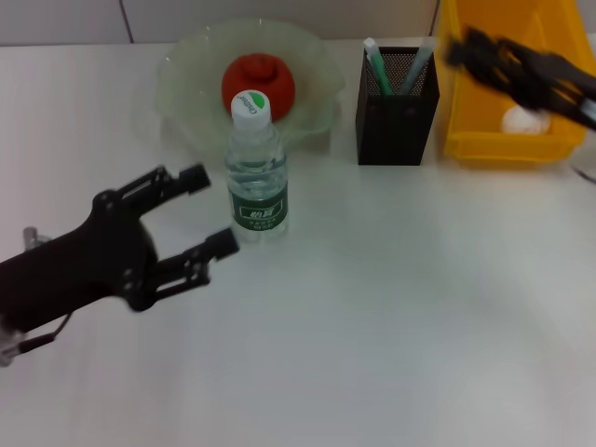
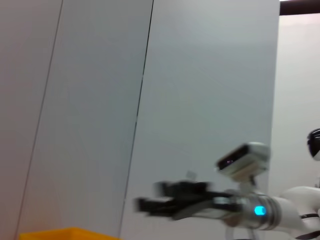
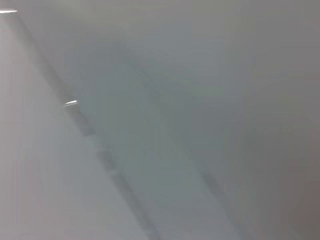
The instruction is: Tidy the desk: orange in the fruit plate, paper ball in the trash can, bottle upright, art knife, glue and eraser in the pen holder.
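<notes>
1. Left end effector [image 1: 203,209] comes nearest to me in the head view, well above the bench [image 1: 391,317], its two fingers spread wide and gripping nothing. One fingertip sits just beside the bottle [image 1: 256,172], the other a little further off; I cannot tell whether either touches it.
2. That bottle stands upright on its base, cap up, directly in front of the fruit plate [image 1: 186,88]. My main worry sits here: if I pull away at a slant or swing sideways, a spread finger could clip the bottle and topple it, undoing that step. A straight retreat looks safest.
3. Behind the bottle, the orange [image 1: 259,84] rests inside the fruit plate. A falling bottle might also knock the plate's rim.
4. Beside the plate stands the pen holder [image 1: 396,107], with the art knife [image 1: 376,67] and what I take for the glue [image 1: 417,65] sticking out of it. I cannot see the eraser; it may lie inside, hidden by the mesh.
5. Farthest off, my right end effector [image 1: 470,48] hangs over the trash can [image 1: 507,140], blurred by motion. Whether its fingers are spread or closed I cannot tell. The paper ball [image 1: 524,119] lies inside the can. A careless sweep there could catch the can's wall and shove it.
</notes>
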Robot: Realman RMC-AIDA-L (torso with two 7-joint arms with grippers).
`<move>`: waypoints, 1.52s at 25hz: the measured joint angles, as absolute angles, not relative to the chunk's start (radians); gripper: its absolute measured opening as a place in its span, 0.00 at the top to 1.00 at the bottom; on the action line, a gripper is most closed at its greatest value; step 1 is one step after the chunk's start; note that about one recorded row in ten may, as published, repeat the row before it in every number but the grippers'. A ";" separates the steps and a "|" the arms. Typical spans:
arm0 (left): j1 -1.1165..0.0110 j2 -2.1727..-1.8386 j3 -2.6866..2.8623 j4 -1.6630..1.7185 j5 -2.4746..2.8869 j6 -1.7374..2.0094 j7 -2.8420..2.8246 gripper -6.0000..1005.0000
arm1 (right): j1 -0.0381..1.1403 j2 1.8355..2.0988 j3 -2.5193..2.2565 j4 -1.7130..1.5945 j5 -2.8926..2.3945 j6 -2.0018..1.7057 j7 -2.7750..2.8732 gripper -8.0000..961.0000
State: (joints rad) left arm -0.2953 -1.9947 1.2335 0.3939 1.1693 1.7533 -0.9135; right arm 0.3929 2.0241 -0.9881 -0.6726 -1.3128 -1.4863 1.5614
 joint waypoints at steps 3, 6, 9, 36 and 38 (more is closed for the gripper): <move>-0.292 -1.959 1.240 0.403 1.221 1.792 -0.984 0.20 | 0.300 2.003 -0.916 -0.765 -1.447 -1.778 1.486 0.38; -0.291 -1.945 1.234 0.455 1.332 1.815 -1.077 0.20 | 0.257 2.010 -0.760 -0.752 -1.693 -2.057 1.340 0.20; -0.294 -1.951 1.234 0.477 1.392 1.815 -1.099 0.20 | 0.256 2.032 -0.753 -0.723 -1.772 -2.058 1.294 0.20; -0.305 -1.966 1.222 0.513 1.410 1.882 -1.102 0.21 | 0.360 2.077 -0.757 -0.603 -1.827 -1.992 1.244 0.20; -0.305 -1.967 1.222 0.516 1.410 1.882 -1.102 0.21 | 0.364 2.077 -0.757 -0.599 -1.827 -1.990 1.244 0.20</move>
State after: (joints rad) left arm -0.3053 -1.9668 1.2220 0.5156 1.4103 1.8822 -1.1017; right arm 0.3640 2.0770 -0.7565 -0.5993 -1.8270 -1.9896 1.2441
